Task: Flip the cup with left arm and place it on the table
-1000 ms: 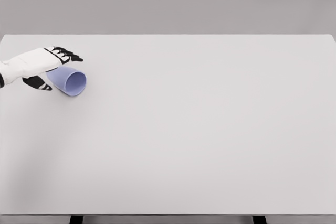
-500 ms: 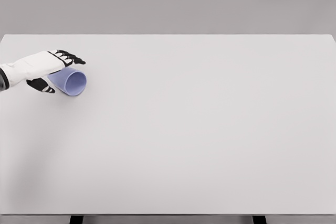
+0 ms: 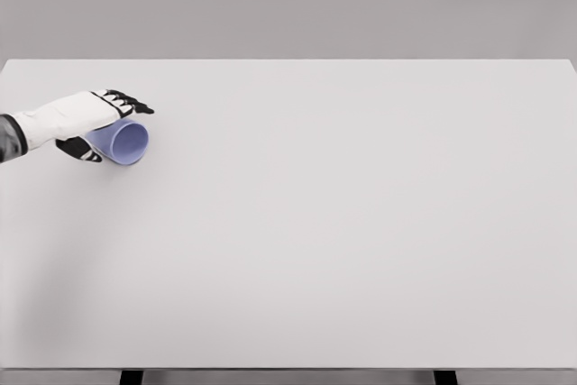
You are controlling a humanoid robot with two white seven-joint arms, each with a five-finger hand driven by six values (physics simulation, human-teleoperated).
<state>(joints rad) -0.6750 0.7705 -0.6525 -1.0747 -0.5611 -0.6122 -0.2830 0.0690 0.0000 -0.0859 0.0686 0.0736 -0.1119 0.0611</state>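
- One cup (image 3: 126,142), pale blue-violet, lay on its side near the far left corner of the table (image 3: 343,223), its open mouth turned toward the camera and a little to the right.
- Nothing could be seen inside the cup; only its smooth blue inner wall showed through the mouth.
- At the left edge the left hand (image 3: 90,119) reached in low over the table, its white back facing up and covering the cup's closed end.
- Black fingers (image 3: 132,103) lay stretched over the top of the cup, past its rim on the far side, while the black thumb (image 3: 83,150) sat on the near side beside the cup's base.
- With fingers above and thumb below, the hand bracketed the cup; whether it was really clamped on the cup or only resting against it could not be told from this view.
- Cup and table were in contact, the cup's side flat on the white surface.
- Behind the table rose a plain grey wall (image 3: 288,2).
- Two dark table legs (image 3: 132,376) showed at the bottom edge.
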